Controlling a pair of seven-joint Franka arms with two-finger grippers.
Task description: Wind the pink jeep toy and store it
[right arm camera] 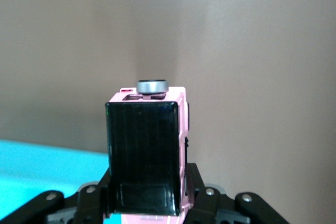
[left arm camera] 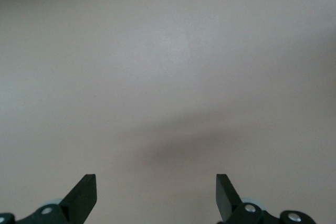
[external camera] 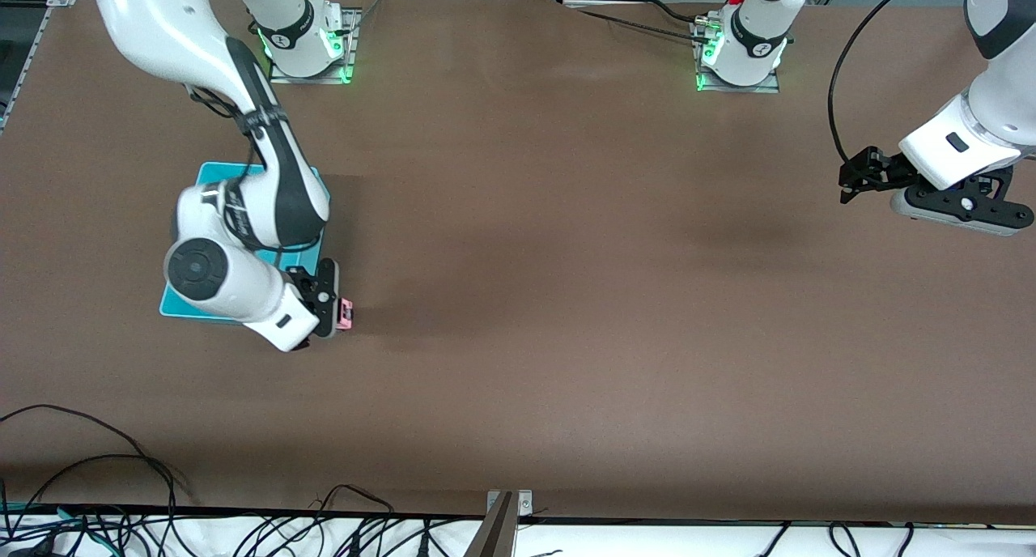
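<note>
While the wide brown table (external camera: 566, 298) lies mostly bare, the flat cyan plastic bin (external camera: 212, 173) is seen toward the right arm's end of it, largely covered by that arm. The right gripper (external camera: 338, 304) is held just past the bin's corner nearest the front camera, over the brown surface and not over the cyan floor. Its fingers are closed on the sides of the pink jeep toy (right arm camera: 148, 153), a tiny boxy car with a black rectangular roof and a grey spare wheel at its free end; the toy is gripped firmly and carried clear of the table. The storing step is judged to be in hand, the toy being already lifted; whether winding is done cannot be told. A short shift toward the bin is called for next, then a lowering and a release inside its rim. The left gripper (left arm camera: 156, 198) is kept waiting, spread wide and empty, above bare table at the left arm's end.
</note>
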